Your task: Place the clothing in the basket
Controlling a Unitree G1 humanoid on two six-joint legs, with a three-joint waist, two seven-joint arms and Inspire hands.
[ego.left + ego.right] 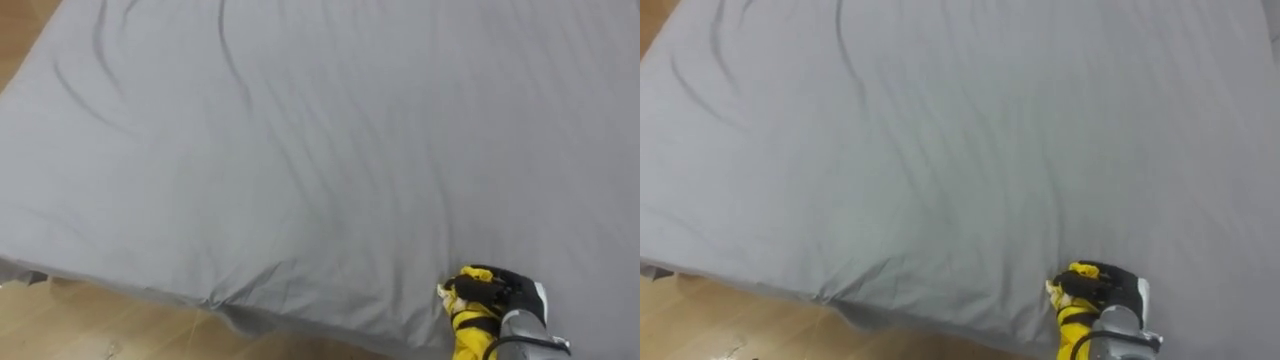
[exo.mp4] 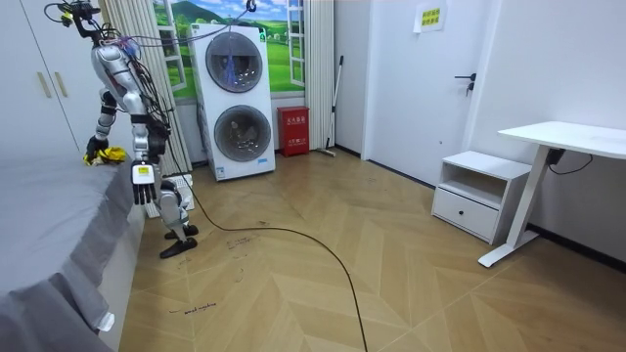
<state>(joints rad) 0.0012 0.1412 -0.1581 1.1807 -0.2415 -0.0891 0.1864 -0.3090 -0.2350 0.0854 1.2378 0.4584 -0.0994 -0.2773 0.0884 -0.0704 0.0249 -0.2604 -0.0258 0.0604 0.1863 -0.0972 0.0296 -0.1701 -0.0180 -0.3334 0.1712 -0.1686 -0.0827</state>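
Garment, yellow, clenched in right hand over grey bed; left hand hanging at bedside.

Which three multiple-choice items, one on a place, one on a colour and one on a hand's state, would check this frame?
1. Where is the yellow garment?
A) on the floor
B) in the right hand, over the bed sheet
C) inside the washing machine

2. What colour is the bed sheet?
A) grey
B) red
C) green

3. What is the right hand's state?
A) open, flat on the sheet
B) curled, holding nothing
C) shut on the yellow garment

Key: 1 B, since the yellow cloth bunches in the dark fingers above the sheet. 2 A, since the sheet is plain grey all over. 3 C, since the fingers curl round the cloth.
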